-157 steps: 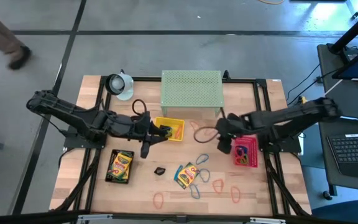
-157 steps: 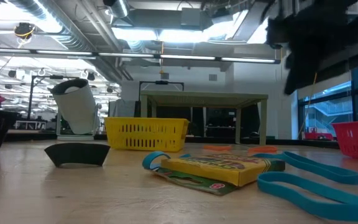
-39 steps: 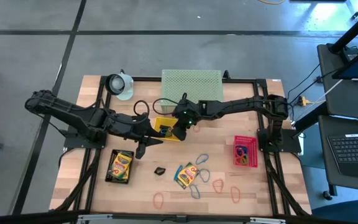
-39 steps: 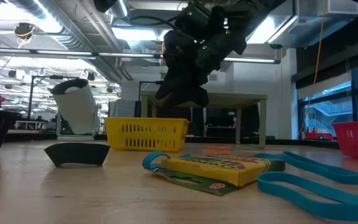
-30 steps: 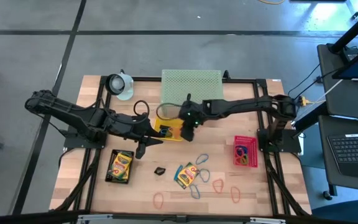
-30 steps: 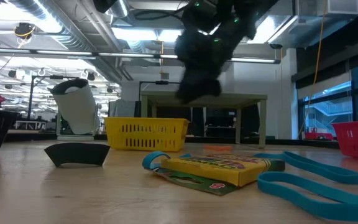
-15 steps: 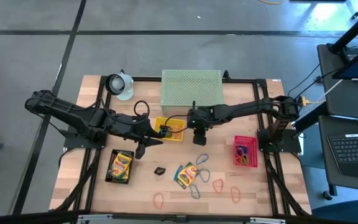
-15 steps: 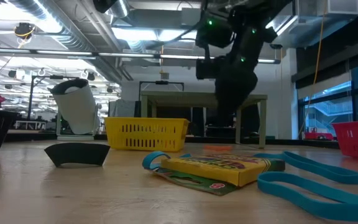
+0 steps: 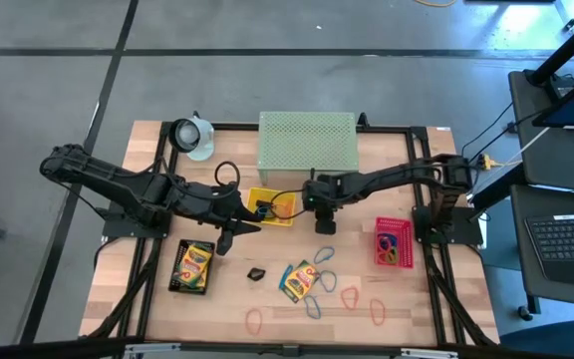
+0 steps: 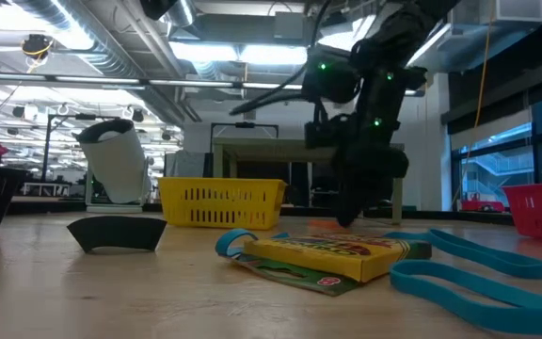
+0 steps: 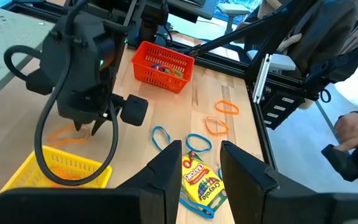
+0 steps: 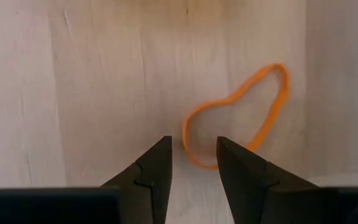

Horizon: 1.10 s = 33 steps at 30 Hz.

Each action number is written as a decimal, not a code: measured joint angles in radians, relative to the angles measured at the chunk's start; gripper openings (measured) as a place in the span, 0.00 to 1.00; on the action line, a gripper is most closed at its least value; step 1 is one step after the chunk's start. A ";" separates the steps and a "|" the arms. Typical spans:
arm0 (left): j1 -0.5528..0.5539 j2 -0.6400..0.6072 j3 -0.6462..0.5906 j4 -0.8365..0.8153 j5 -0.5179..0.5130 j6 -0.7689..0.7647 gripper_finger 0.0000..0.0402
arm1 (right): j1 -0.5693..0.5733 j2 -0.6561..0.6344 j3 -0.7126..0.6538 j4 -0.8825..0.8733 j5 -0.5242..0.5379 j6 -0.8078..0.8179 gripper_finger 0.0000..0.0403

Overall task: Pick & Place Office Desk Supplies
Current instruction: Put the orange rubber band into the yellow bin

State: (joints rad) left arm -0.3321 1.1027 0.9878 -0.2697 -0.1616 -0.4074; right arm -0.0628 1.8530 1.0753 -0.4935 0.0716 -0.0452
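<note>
My right gripper (image 9: 324, 225) is open and points down just above the table, to the right of the yellow tray (image 9: 271, 207). An orange loop (image 12: 238, 115) lies flat on the wood, one end between the fingers, untouched. My left gripper (image 9: 233, 237) is open and empty, held above the table left of the yellow tray. Two crayon boxes (image 9: 193, 266) (image 9: 299, 281), a black clip (image 9: 256, 273), and blue loops (image 9: 324, 256) and red loops (image 9: 350, 295) lie on the table's near half.
A pale green mesh shelf (image 9: 307, 143) stands at the far edge. A pink tray (image 9: 394, 242) with loops sits at the right, and a black tray (image 9: 223, 172) stands in front of my left arm. A white cup-like thing (image 9: 192, 137) is at the far left.
My right gripper has gone from above the yellow tray toward the table's right and near edges, and down close to the tabletop over the orange loop.
</note>
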 joint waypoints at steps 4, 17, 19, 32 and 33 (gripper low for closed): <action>0.000 0.000 0.000 -0.002 0.005 0.000 0.26 | 0.000 0.017 0.002 0.000 0.000 -0.009 0.31; 0.000 0.000 0.000 0.003 0.011 -0.001 0.26 | 0.001 0.034 0.003 -0.007 0.004 0.023 0.02; 0.000 0.000 0.000 0.003 0.011 -0.001 0.26 | 0.001 0.034 0.003 -0.008 -0.001 0.039 0.01; 0.000 0.000 0.000 0.003 0.011 -0.001 0.26 | 0.037 -0.054 -0.004 -0.065 -0.066 0.177 0.00; 0.000 0.000 0.000 0.003 0.011 -0.001 0.26 | 0.041 -0.069 -0.004 -0.076 -0.075 0.184 0.00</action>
State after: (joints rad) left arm -0.3321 1.1027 0.9878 -0.2668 -0.1505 -0.4084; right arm -0.0214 1.7838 1.0718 -0.5698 -0.0031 0.1387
